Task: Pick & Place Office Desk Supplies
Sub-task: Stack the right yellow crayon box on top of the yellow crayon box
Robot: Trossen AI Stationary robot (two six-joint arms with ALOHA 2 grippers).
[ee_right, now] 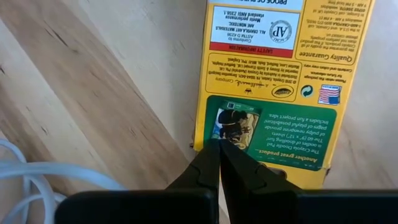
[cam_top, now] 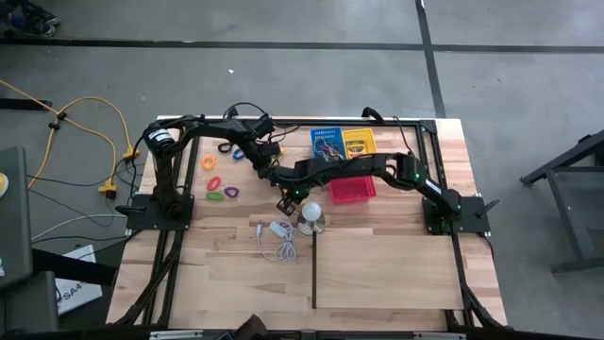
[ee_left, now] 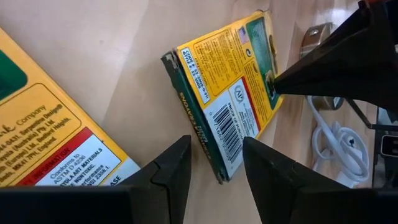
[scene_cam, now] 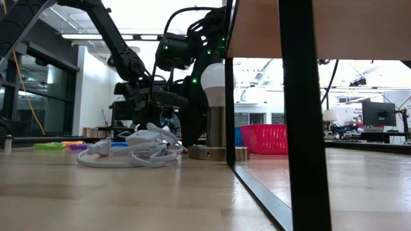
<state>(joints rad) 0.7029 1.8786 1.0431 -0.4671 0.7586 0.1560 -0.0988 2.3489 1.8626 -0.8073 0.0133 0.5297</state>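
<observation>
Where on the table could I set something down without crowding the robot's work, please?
The near side of the wooden table, this side of the bulb and white cord, is bare; the dark strip runs through it. The far half is crowded: coloured rings, baskets and both arms.

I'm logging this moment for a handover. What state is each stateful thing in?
Left gripper: open, fingers either side of the crayon box's end.
Right gripper: shut, tips pressing on the crayon box.
Crayon box: closed, one edge propped off the table.
Second crayon box: lying flat.
Bulb: upright on its base, unlit.
White cord: coiled, unplugged.
</observation>
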